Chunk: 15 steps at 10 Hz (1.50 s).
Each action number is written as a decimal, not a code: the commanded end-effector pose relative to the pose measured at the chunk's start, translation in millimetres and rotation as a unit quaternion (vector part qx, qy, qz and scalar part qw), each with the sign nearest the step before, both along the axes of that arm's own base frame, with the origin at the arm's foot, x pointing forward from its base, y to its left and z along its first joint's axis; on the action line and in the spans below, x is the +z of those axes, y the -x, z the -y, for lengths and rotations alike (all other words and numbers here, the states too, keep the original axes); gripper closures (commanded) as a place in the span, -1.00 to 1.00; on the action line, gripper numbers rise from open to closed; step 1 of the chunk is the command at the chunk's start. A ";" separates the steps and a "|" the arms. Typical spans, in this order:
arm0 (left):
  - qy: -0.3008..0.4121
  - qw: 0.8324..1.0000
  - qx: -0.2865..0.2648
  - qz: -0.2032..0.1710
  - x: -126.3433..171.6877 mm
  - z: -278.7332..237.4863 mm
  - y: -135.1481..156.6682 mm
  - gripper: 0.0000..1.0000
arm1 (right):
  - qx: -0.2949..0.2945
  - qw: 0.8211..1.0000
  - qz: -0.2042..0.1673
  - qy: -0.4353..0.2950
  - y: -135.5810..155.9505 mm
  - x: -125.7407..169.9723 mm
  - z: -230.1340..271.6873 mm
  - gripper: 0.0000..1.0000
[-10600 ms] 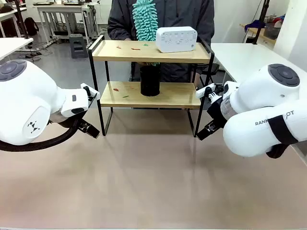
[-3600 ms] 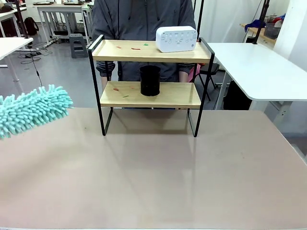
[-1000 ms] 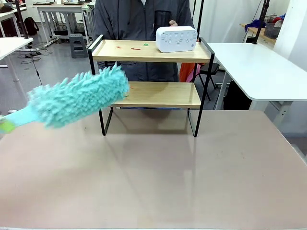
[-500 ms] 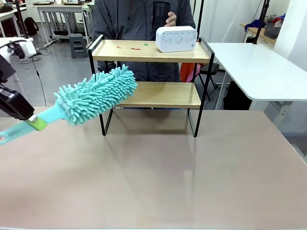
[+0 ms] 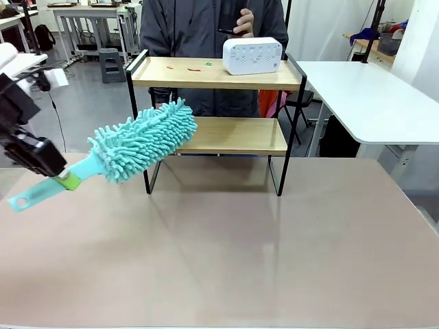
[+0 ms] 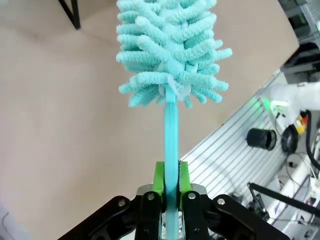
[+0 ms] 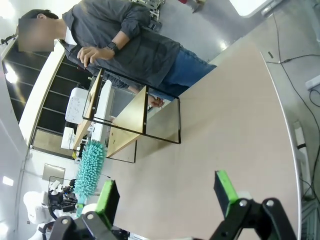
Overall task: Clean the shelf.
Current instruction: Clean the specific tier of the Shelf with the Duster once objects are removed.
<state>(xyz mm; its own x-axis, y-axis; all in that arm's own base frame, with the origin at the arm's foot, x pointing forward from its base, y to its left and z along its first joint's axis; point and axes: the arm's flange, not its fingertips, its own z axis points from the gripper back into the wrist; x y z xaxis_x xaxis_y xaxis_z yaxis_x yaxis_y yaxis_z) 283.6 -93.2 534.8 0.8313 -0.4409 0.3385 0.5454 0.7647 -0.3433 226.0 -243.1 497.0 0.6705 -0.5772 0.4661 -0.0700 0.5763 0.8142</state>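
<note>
1. Where the shelf [image 5: 233,136] stands, at the far middle of the table [image 5: 226,253], the fluffy blue-green duster [image 5: 140,140] covers part of its left front leg and the left end of its lower board. I cannot tell if the two touch.
2. From the front, the left claw [image 5: 58,175] is half cut off at the picture's edge, and its grip is hard to see.
3. The left wrist view shows it better: both green pads [image 6: 158,176] squeeze the thin handle from two sides, and the fluffy head points straight ahead over the table.
4. In the right wrist view the right claw [image 7: 167,195] is spread wide with nothing in it, up above the table. Far off, the shelf looks sideways with the duster by its end.
5. On the top board a white box [image 5: 252,55] sits at the right, and small red and green bits [image 5: 194,69] lie toward the left.
6. Behind the shelf stands a person in a dark top. One raised hand [image 5: 243,20] holds a dark thing [image 5: 228,17], too small to make out.
</note>
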 end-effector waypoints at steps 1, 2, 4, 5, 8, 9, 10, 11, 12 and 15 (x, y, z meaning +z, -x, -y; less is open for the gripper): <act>0.010 0.998 0.058 -0.004 4.7 22.5 -16.1 0.75 | 0.003 1.000 0.015 0.004 -2.0 0.5 -0.2 -1.00; 0.003 0.995 0.096 0.002 5.8 30.9 -23.6 0.75 | 0.003 1.000 0.015 0.004 -2.0 0.5 -0.2 -1.00; -0.028 0.987 0.161 0.010 2.3 51.3 -38.4 0.75 | 0.003 1.000 0.015 0.004 -2.0 0.5 -0.2 -1.00; -0.038 0.982 0.184 0.019 0.9 63.9 -45.5 0.75 | 0.003 1.000 0.015 0.004 -2.0 0.5 -0.2 -1.00; -0.083 0.966 0.238 0.054 -3.4 97.1 -65.0 0.75 | 0.003 1.000 0.015 0.004 -2.0 0.5 -0.2 -1.00; -0.107 0.964 0.238 0.052 -9.2 105.7 -72.4 0.75 | 0.003 1.000 0.015 0.004 -2.0 0.5 -0.2 -1.00; -0.123 0.961 0.243 0.054 -13.9 111.3 -77.2 0.75 | 0.003 1.000 0.015 0.004 -2.0 0.5 -0.2 -1.00; -0.133 0.960 0.243 0.049 -18.9 116.1 -82.7 0.75 | 0.003 1.000 0.015 0.004 -2.0 0.5 -0.2 -1.00; -0.146 0.956 0.252 0.049 -23.6 118.7 -88.1 0.75 | 0.003 1.000 0.015 0.004 -2.0 0.5 -0.2 -1.00; -0.137 0.966 0.219 0.027 -28.2 122.8 -92.9 0.75 | 0.003 1.000 0.015 0.004 -2.0 0.5 -0.2 -1.00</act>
